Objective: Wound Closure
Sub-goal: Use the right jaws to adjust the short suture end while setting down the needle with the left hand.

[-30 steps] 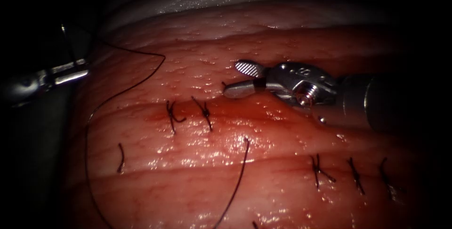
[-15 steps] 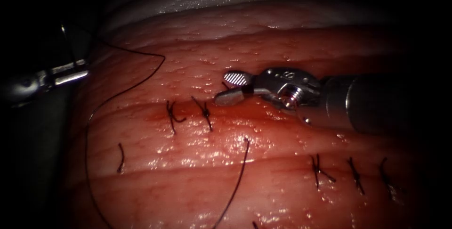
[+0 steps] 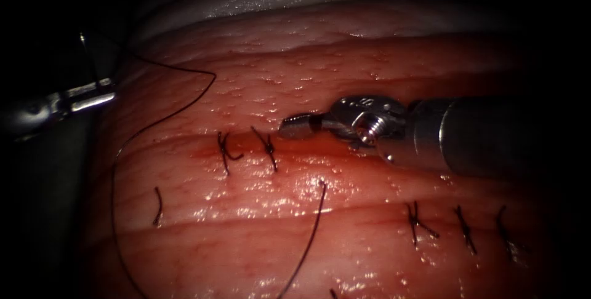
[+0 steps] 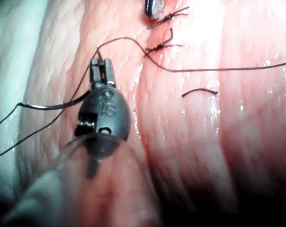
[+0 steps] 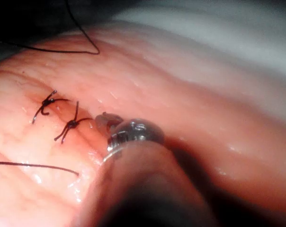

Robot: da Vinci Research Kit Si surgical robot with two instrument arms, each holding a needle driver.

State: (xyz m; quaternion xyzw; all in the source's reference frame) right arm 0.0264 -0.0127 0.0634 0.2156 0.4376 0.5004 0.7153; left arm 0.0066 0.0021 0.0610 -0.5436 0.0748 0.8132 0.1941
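Glistening tissue [image 3: 345, 225] carries two knots [image 3: 246, 148]; right claw [image 3: 294, 128] closes beside them, grip unclear; left claw [image 3: 92, 95] holds curved needle, needing steady grip

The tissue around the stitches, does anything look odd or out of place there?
A short cut end of thread lies loose on the tissue, left of the two knotted stitches. The long thread trails slack across the surface. Red fluid pools near the right claw.
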